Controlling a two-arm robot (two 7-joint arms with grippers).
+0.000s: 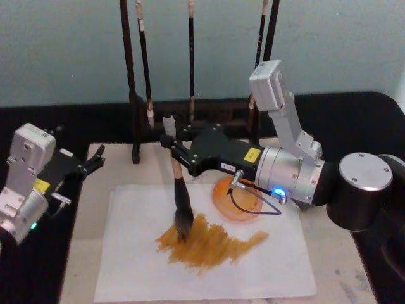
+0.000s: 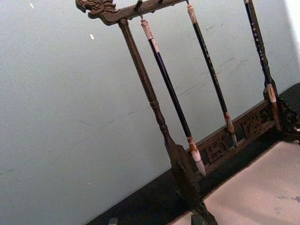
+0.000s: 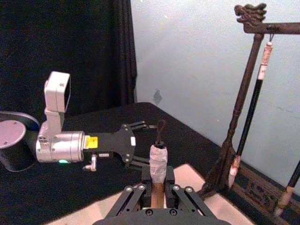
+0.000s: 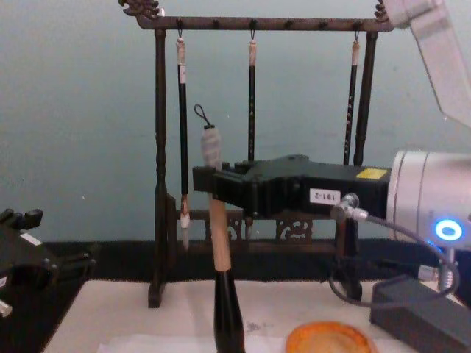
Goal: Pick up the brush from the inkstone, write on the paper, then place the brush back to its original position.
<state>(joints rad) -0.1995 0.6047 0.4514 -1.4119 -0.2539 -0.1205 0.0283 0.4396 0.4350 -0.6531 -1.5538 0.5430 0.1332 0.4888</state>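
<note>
the right gripper (image 1: 175, 152) is clamped on the upper handle of the brush (image 1: 181, 196), holding it upright over the paper (image 1: 272, 266). the tuft is down at the left end of a patch of orange-brown strokes (image 1: 212, 244) and seems to touch the sheet, though the contact itself is hard to make out. the inkstone (image 1: 223, 195) sits at the paper's far edge near the strokes, under the right arm, while the left gripper (image 1: 95, 159) hangs left of the paper, fingers spread apart and holding nothing.

R hand (image 1: 177, 154) clenched, L hand (image 1: 98, 159) agape
</note>
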